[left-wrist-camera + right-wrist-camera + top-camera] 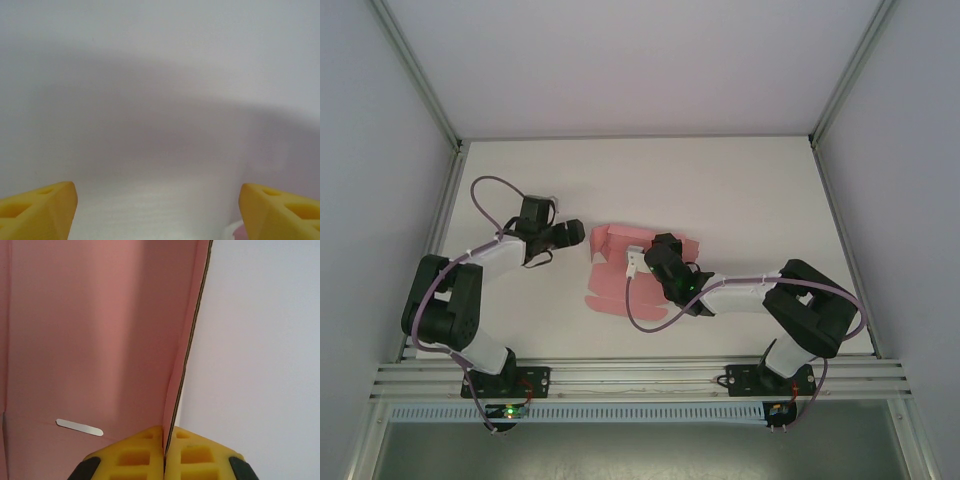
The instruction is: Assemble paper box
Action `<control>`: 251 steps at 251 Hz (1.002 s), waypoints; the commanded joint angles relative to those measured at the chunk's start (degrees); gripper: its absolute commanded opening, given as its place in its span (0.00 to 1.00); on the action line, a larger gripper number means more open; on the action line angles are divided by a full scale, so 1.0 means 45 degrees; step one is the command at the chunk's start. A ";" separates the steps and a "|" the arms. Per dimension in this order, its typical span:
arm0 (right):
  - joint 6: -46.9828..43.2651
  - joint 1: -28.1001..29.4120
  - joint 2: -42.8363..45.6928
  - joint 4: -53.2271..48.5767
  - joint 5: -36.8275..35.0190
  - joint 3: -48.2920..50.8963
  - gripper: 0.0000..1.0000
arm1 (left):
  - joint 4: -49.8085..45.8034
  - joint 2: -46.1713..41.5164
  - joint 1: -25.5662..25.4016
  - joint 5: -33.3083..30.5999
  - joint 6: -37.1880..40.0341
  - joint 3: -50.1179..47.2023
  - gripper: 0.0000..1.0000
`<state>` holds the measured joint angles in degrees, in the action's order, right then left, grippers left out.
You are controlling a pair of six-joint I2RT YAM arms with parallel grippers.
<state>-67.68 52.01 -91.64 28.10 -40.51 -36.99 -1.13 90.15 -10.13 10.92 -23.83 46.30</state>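
From the top camera I see the paper box (608,290) lying near the middle of the bench (720,190). It is a pink card sheet, partly folded, with its far walls raised and a flat panel reaching toward the arms. My left end effector (575,235) sits just beside the box's left far corner, pointing at it. My right end effector (638,262) is over the sheet, reaching in from the right.

On the left wrist camera, the two yellow fingertips (42,210) stand wide apart at the bottom corners with nothing between them, above bare white bench. A sliver of pink shows at the bottom right edge.

On the right wrist camera, the yellow fingers are pressed together, pinching the thin edge of an upright card wall (175,315) of the box. The pink panel spreads to the left of that wall, with a small cut slot (80,427) in it; white bench lies to the right.
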 commanded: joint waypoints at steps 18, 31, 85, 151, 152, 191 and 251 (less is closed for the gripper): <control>0.0240 0.0054 -0.0107 -0.1818 0.0204 0.0086 0.00 | -0.0394 0.1209 -0.0073 0.1590 0.0467 0.1156 0.81; 0.0250 0.0044 -0.0070 -0.1848 0.0155 0.0076 0.00 | -0.0302 0.1402 -0.0124 0.2232 0.0672 0.1208 0.79; 0.0589 -0.0005 0.0254 -0.2404 0.0226 -0.0004 0.00 | 0.0531 0.0122 -0.0660 0.3299 0.0700 -0.0334 0.77; 0.0841 -0.0014 0.0211 -0.2552 0.0236 -0.0020 0.00 | 0.0890 -0.0558 -0.1790 0.3625 0.1662 -0.0788 0.77; 0.0841 -0.0005 0.0209 -0.2552 0.0234 -0.0011 0.00 | 0.0863 -0.0549 -0.1801 0.3607 0.1663 -0.0764 0.77; 0.1038 0.0025 0.0222 -0.2738 0.0227 -0.0062 0.00 | 0.0690 -0.0111 -0.2280 0.3512 0.2001 -0.0358 0.69; 0.1136 0.0005 0.0359 -0.2769 0.0233 -0.0001 0.00 | 0.0943 -0.0875 -0.3027 0.2334 0.2486 -0.1164 0.68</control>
<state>-63.16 51.86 -89.69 20.86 -41.58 -37.50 2.22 88.40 -21.61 22.59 -15.35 43.07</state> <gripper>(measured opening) 0.051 0.683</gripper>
